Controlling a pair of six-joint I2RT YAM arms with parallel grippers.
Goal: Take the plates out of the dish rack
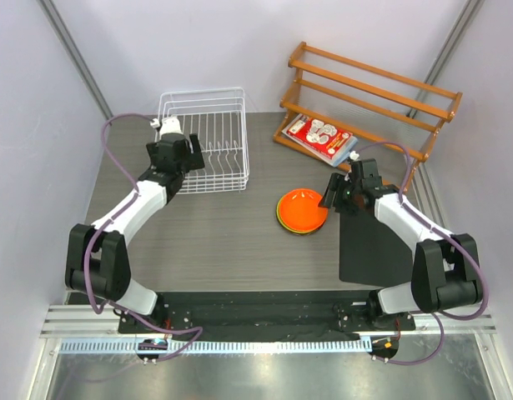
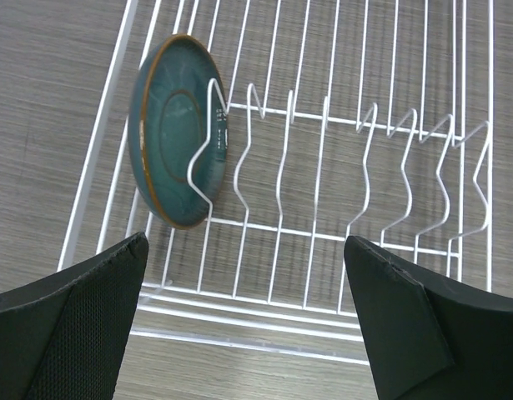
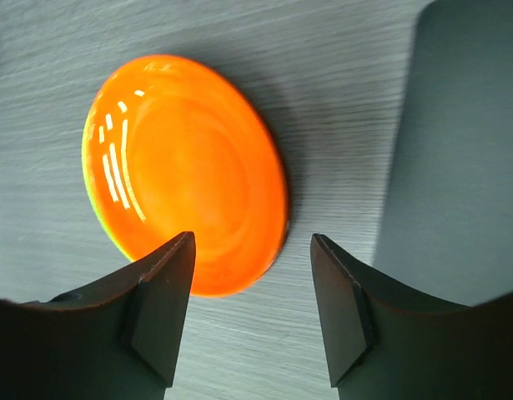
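Orange plate (image 3: 185, 171) glossy, round | teal plate (image 2: 173, 125) in wire rack (image 2: 323, 225) | left claw (image 2: 246, 243), right claw (image 3: 253, 239) spread

No text is coming through legibly anywhere. The pack (image 1: 321, 137) on the shelf (image 1: 369, 83) is showing red-and-white print too small to make out; tiny marks on the teal plate (image 2: 168, 125) are coming out blurred.

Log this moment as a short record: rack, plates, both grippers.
dish rack: one plate inside, other visible slots hold nothing
teal plate: upright on edge in an end slot of the rack
orange plate: flat on the table, stacked on the lime green plate
left gripper: open, above the rack
right gripper: open, above the orange plate
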